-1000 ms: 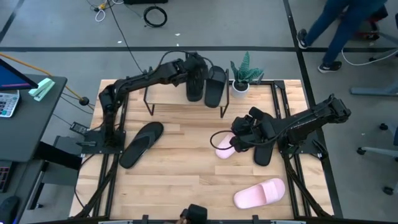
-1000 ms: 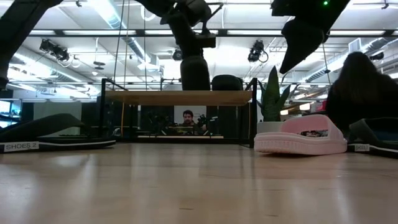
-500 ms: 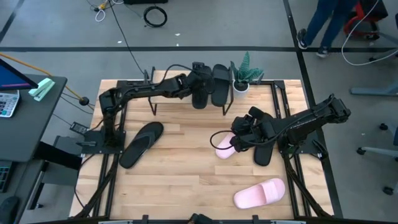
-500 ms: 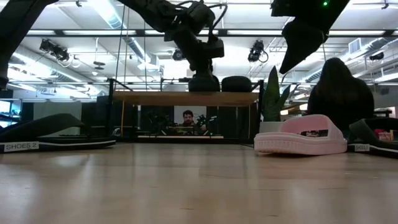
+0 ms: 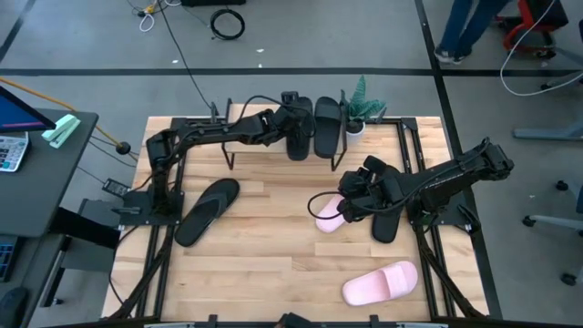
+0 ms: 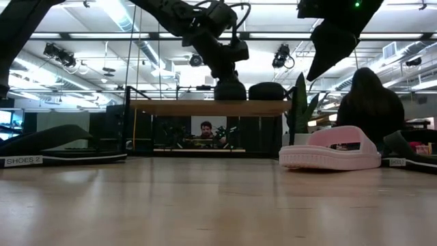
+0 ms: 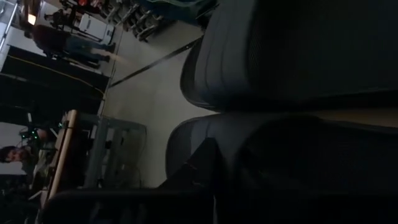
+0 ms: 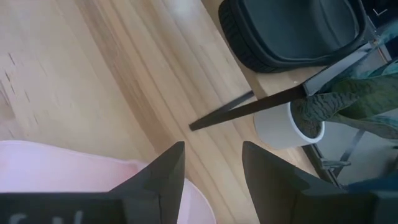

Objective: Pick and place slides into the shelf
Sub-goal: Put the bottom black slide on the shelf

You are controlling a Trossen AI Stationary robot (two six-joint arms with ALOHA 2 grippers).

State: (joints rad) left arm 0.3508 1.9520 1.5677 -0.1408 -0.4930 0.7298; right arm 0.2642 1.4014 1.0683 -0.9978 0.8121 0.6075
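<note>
Black rubber shows first at the far left: 1 black slide (image 5: pixel 206 211) lies flat on the slatted tabletop (image 5: pixel 264 264) in the high view, and in the low view it carries a white tag reading "SHOES 2" (image 6: pixel 22 161). Further right, the left gripper (image 5: pixel 293 137) reaches over the shelf (image 5: pixel 264 144) and sits on a black slide on the shelf (image 5: pixel 298 138); whether its fingers grip that slide or have let go cannot be told from any view. Just beside it lies a second black slide (image 5: pixel 326 125), also on the plank top. Only the left wrist view shows the 2 soles close up, ribbed and side by side (image 7: pixel 292 50). The low view reveals the shelf's thin black legs (image 6: pixel 134 130) and a person seated far behind it. A potted plant (image 5: pixel 357 107) stands at the shelf's right end (white pot, seen clearly in the right wrist view (image 8: pixel 283 127)). The right gripper (image 5: pixel 351 202) hovers over a pale pink slide (image 5: pixel 328 214) mid-table with its fingers (image 8: pixel 163 177) partly open and holding nothing, and another black slide (image 5: pixel 386 222) lies under that arm. Nearer the front edge rests a second pink slide (image 5: pixel 381 282); the low view shows a dark patch at its strap, too small to make out.
</note>
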